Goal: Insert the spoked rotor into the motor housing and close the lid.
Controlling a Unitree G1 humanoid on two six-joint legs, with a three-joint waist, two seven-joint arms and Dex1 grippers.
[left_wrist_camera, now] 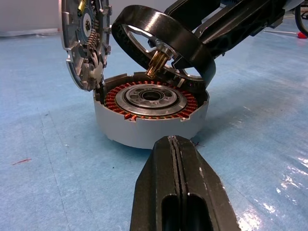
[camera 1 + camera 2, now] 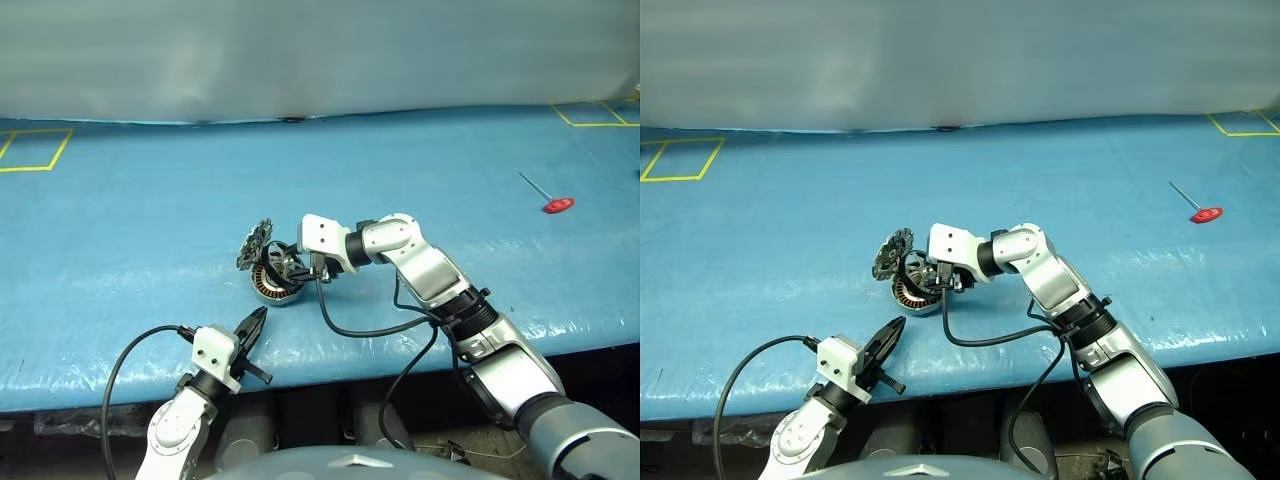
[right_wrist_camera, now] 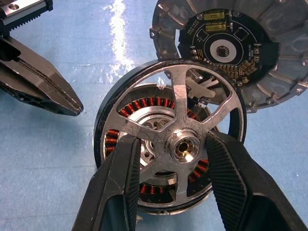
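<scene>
Two black fingers (image 3: 120, 187) of the right gripper (image 3: 175, 185) pinch the spoked rotor (image 3: 185, 103) by its silvery spokes, holding it tilted just above the motor housing (image 1: 144, 127), which sits on the blue table (image 2: 130, 230); copper windings ring the housing's silvery centre; the lid (image 1: 82, 43) stands open on edge at the housing's rim, ribbed inside facing the rotor; the left gripper (image 2: 252, 328), jaws pressed together, hovers near the housing, empty; a red-handled tool (image 2: 556, 204) lies well apart.
</scene>
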